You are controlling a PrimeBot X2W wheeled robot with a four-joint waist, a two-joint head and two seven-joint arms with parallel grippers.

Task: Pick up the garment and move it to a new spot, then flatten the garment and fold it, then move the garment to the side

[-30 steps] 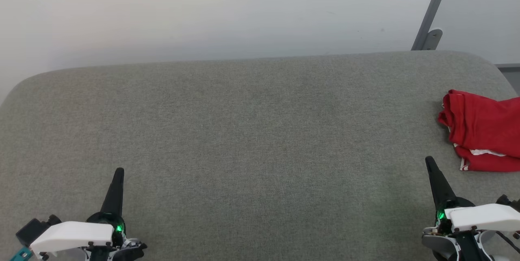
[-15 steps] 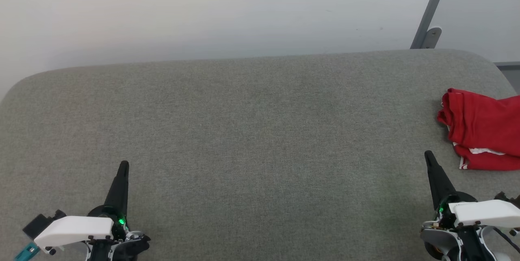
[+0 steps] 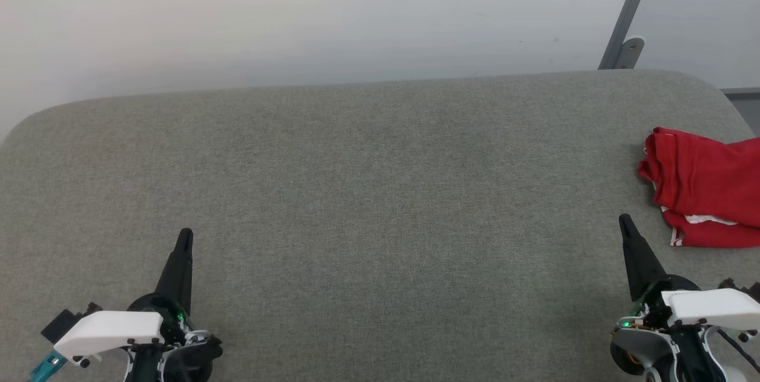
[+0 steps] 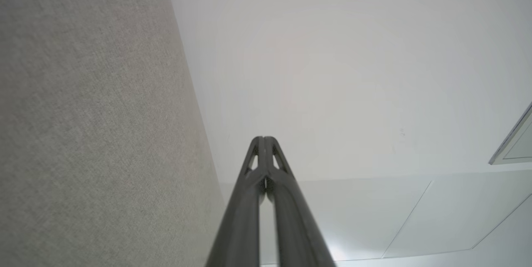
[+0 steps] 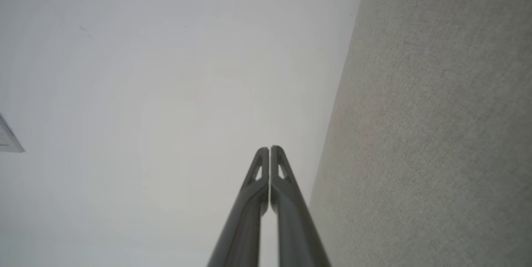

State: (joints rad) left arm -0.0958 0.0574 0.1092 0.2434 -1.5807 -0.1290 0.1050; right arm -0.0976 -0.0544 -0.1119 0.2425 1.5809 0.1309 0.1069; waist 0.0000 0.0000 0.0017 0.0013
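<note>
Red garment [image 3: 706,186]: folded, 3 o'clock on grey fabric surface [image 3: 380,192]. Left gripper [image 3: 186,233], 8 o'clock; right gripper [image 3: 623,219], 4 o'clock; both clenched.

Closed left pincer [image 4: 264,140] beside grey surface [image 4: 91,134]

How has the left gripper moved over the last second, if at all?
Yes. The left gripper has edged forward, toward the far edge of the grey table, and slightly to the right. Its tip has shifted more in the head view than that edge has.

Garment [image 3: 706,186] cropped by right edge; left pincer [image 3: 185,233] and right pincer [image 3: 623,219] bases cropped at bottom.
</note>
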